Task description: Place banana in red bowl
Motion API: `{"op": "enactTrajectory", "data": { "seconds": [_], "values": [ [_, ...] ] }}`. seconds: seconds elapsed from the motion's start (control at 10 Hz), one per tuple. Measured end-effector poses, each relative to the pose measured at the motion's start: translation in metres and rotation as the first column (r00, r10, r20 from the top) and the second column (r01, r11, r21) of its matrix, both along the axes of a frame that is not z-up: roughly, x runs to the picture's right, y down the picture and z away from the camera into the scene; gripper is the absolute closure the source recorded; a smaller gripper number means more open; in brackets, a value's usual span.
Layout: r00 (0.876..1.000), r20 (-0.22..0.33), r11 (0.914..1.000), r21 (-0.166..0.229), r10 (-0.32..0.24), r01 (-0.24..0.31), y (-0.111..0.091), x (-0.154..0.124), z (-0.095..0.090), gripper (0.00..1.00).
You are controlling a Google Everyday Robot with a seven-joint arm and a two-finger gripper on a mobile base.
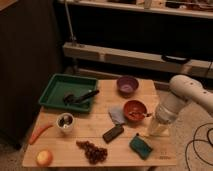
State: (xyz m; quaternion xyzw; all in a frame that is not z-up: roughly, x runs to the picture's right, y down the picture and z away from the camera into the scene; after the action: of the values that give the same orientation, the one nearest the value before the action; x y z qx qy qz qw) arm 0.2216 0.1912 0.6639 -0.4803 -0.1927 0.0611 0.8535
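The red bowl (134, 110) stands right of the table's middle, with something small and dark inside. My gripper (151, 132) is at the low end of the white arm (172, 102), well above the table surface, to the front right of the red bowl. A pale yellow shape (157, 129) sits at the gripper; it may be the banana, but I cannot tell it from the gripper or say whether it is held. No other banana shows on the table.
A purple bowl (127, 85) stands behind the red bowl. A green tray (54, 93) with a dark utensil is at the back left. A grey cloth (117, 114), dark bar (113, 133), green sponge (141, 146), grapes (93, 150), carrot (39, 133), round fruit (44, 158) and small cup (65, 121) lie around.
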Motion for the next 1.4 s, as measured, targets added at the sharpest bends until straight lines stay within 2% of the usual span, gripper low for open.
{"op": "enactTrajectory", "data": {
  "seconds": [0.1, 0.3, 0.5, 0.6, 0.9, 1.1, 1.2, 1.4],
  "values": [
    [1.0, 0.022, 1.0, 0.001, -0.004, 0.004, -0.011, -0.009, -0.023, 0.99],
    [0.999, 0.046, 0.9998, 0.01, -0.016, 0.015, -0.024, -0.02, -0.05, 0.99],
    [0.998, 0.047, 0.9983, 0.047, -0.035, 0.033, -0.044, -0.027, -0.067, 0.99],
    [0.998, 0.037, 0.997, 0.067, -0.041, 0.039, -0.053, -0.028, -0.067, 0.99],
    [0.999, 0.011, 0.9901, 0.133, -0.048, 0.046, -0.092, -0.024, -0.045, 0.99],
    [0.999, -0.017, 0.9819, 0.183, -0.046, 0.048, -0.127, -0.01, -0.023, 0.99],
    [0.999, -0.02, 0.9809, 0.189, -0.045, 0.048, -0.132, -0.008, -0.019, 0.99],
    [0.999, -0.034, 0.9742, 0.221, -0.038, 0.045, -0.166, 0.005, 0.006, 0.99]
  ]
}}
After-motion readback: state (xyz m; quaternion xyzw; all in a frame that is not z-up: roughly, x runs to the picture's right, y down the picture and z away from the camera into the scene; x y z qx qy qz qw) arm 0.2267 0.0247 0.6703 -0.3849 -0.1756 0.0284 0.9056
